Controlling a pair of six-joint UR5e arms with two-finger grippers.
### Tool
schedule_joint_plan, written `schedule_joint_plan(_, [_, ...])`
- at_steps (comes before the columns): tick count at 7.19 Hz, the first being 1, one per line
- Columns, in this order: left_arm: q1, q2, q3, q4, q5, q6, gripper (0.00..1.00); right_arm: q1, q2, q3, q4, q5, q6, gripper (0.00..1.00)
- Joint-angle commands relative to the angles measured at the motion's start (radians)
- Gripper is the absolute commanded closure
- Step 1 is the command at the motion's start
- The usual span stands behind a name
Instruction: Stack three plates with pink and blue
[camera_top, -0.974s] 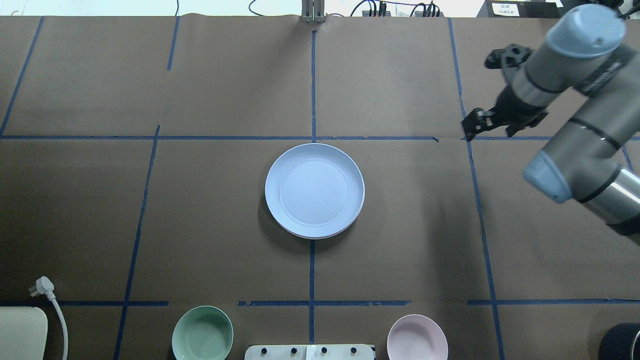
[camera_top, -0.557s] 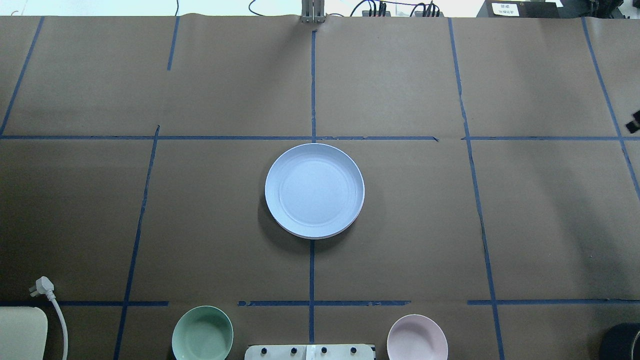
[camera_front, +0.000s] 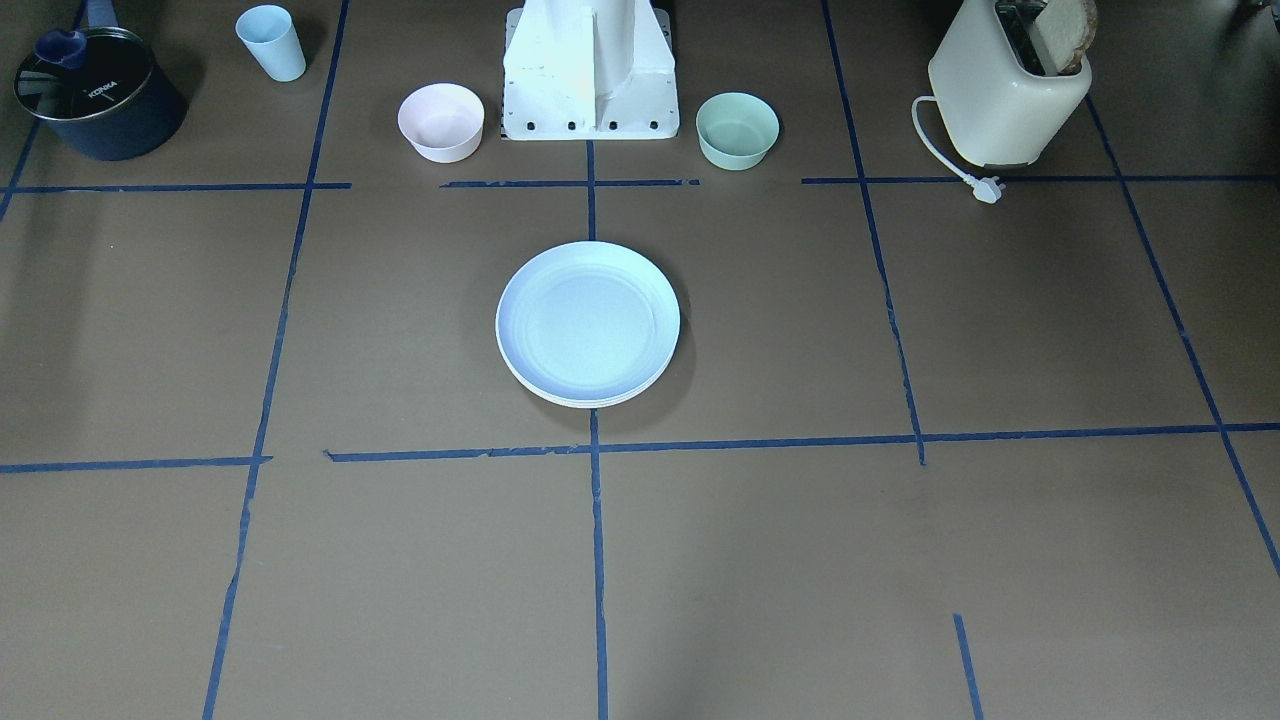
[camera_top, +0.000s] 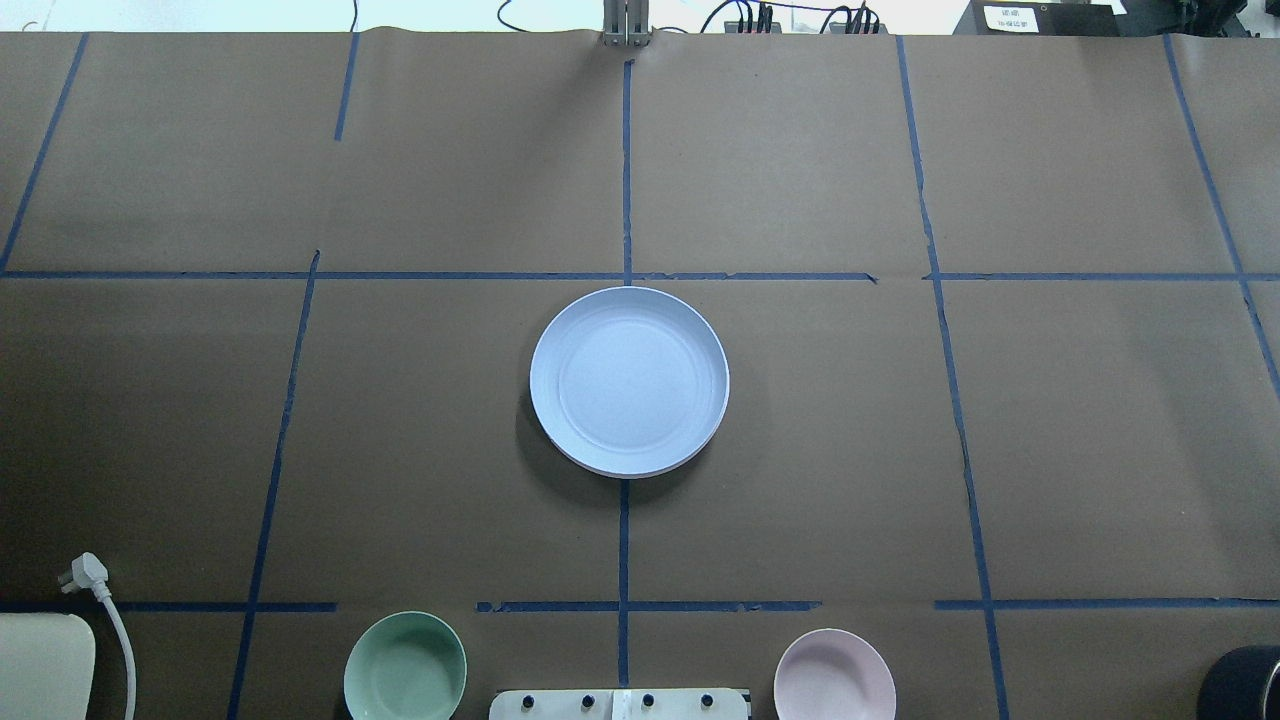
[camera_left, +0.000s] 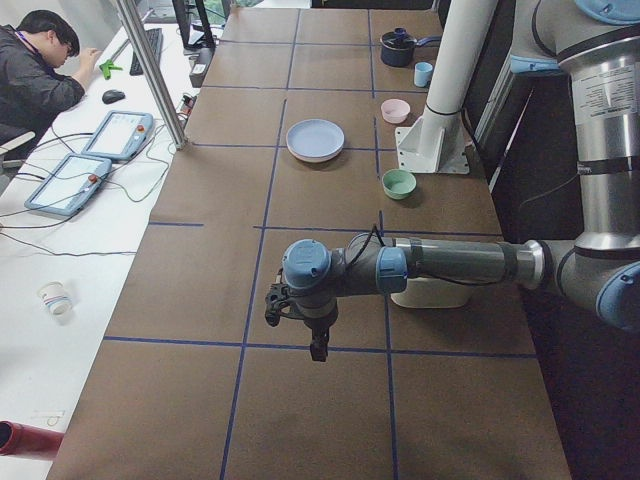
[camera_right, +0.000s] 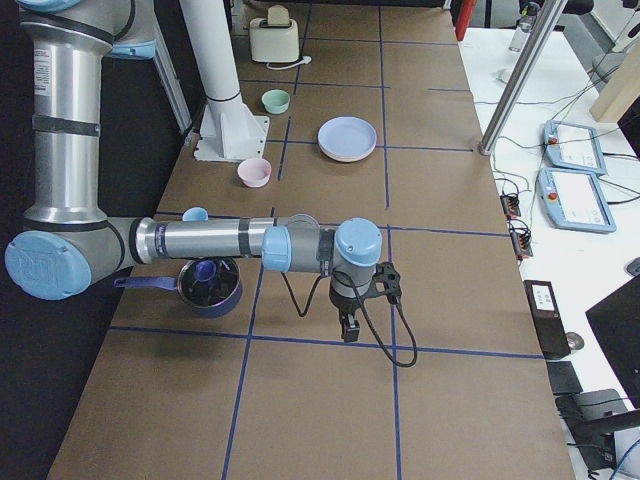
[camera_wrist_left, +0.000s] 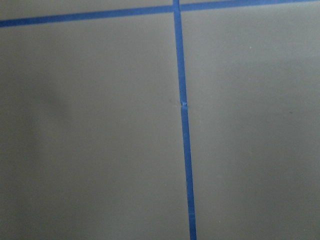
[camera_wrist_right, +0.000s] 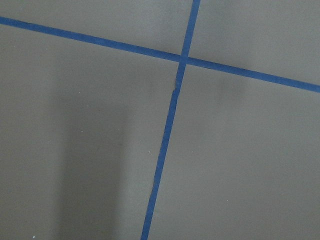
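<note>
A pale blue plate (camera_top: 629, 380) lies at the table's middle, on top of a stack; it also shows in the front view (camera_front: 588, 322). Pale rims of plates under it peek out at its edge (camera_front: 592, 402), and a pinkish rim shows in the exterior right view (camera_right: 345, 157). My left gripper (camera_left: 317, 350) shows only in the exterior left view, far from the stack, pointing down over the table. My right gripper (camera_right: 347, 330) shows only in the exterior right view, likewise far away. I cannot tell whether either is open. Both wrist views show only brown paper and blue tape.
A green bowl (camera_top: 405, 668) and a pink bowl (camera_top: 834, 675) flank the robot base (camera_front: 590, 75). A toaster (camera_front: 1005, 85) with its plug (camera_front: 985, 188), a dark pot (camera_front: 95, 95) and a blue cup (camera_front: 272, 42) stand along the robot's side.
My right arm has drawn back to the right, out of the overhead view. The plate stack has not moved.
</note>
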Motion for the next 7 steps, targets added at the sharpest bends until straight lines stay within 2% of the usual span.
schedule_joint_plan(1, [0.000, 0.007, -0.010, 0.001, 0.001, 0.002, 0.00, 0.002, -0.007, -0.002, 0.002, 0.002, -0.001, 0.00])
schedule_joint_plan(7, [0.002, 0.007, -0.008, -0.002, 0.000, 0.002, 0.00, -0.005, -0.007, -0.004, 0.002, 0.028, -0.002, 0.00])
